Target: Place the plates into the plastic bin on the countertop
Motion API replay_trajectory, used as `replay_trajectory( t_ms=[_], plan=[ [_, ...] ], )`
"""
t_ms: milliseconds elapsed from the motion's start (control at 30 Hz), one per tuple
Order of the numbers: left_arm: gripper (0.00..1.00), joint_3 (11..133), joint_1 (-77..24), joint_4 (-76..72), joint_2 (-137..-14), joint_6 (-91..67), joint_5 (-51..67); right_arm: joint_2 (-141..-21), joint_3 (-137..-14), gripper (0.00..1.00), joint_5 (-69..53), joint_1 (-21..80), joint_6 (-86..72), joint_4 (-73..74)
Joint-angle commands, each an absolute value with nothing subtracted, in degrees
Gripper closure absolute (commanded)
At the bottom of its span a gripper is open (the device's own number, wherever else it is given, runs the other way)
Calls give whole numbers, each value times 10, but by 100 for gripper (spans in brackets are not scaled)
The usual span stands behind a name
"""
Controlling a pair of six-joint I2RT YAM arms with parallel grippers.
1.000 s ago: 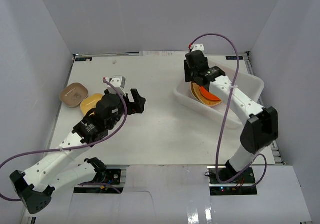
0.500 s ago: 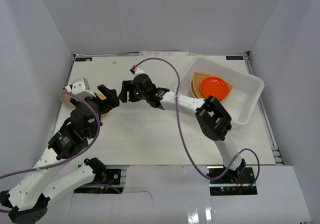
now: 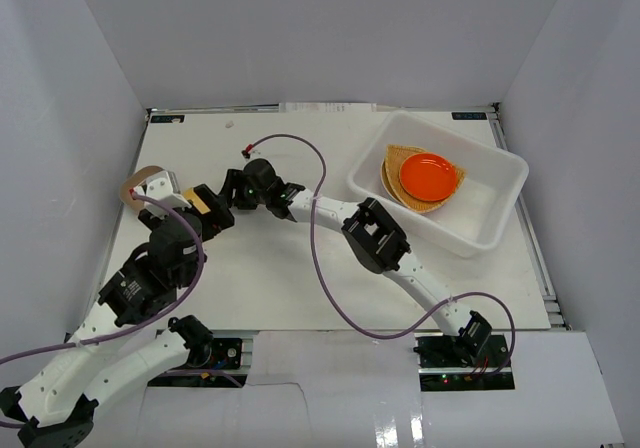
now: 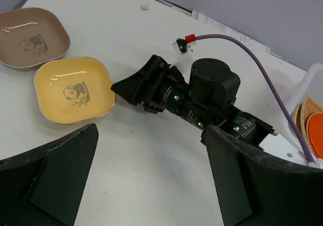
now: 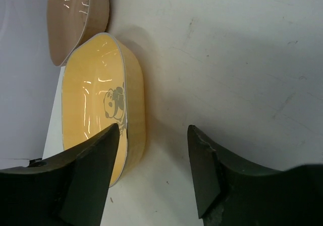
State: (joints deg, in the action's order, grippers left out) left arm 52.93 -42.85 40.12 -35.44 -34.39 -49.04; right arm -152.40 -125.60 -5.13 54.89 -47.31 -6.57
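Note:
A yellow rounded-square plate (image 5: 96, 110) and a brown one (image 5: 75, 14) lie side by side at the countertop's left. My right gripper (image 5: 154, 155) is open and straddles the yellow plate's near rim, with one finger over its inside and the other over the bare countertop (image 5: 237, 59). In the left wrist view the right gripper (image 4: 126, 87) points at the yellow plate (image 4: 74, 89), with the brown plate (image 4: 30, 37) behind. My left gripper (image 4: 151, 155) hangs open and empty above the surface, just in front. The plastic bin (image 3: 485, 223) at the right holds a red-orange plate (image 3: 427, 176) on top of tan ones.
My right arm (image 3: 370, 233) stretches across the middle of the countertop from its base to the left side, its purple cable (image 3: 320, 268) looping over it. Grey walls (image 3: 60, 118) close in the left, back and right.
My right arm has left the bin, with the red-orange plate lying inside, and swung across to the yellow plate on the left. My left arm has drawn back toward the left.

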Motion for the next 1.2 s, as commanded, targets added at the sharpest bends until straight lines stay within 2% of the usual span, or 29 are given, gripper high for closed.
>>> replay_trajectory(
  t_ms=[0, 300, 400, 433, 567, 767, 933, 1033, 1167],
  plan=[
    [2, 525, -426, 404, -365, -347, -493, -1529, -1275, 39, -44, 563, -483, -72],
    [2, 522, -426, 396, -360, -346, -512, -1539, -1286, 40, -5, 586, -420, -24],
    [2, 514, -426, 398, -352, -351, -518, -1535, -1268, 62, 23, 589, -414, -8],
    [2, 513, -426, 402, -352, -359, -520, -1516, -1249, 74, 35, 589, -417, -17],
    [2, 513, -426, 396, -355, -356, -534, -1419, -1108, 91, 78, 589, -403, -92],
    [2, 536, -426, 329, -397, -315, -583, -1240, -957, 92, 135, 589, -335, -158],
    [11, 592, -409, 239, -452, -229, -571, -1067, -822, 92, 203, 586, -263, -165],
    [14, 663, -361, 264, -519, -230, -513, -983, -770, 92, 223, 563, -235, -142],
    [11, 742, -233, 343, -609, -265, -351, -880, -667, 92, 212, 491, -235, -121]
  ],
)
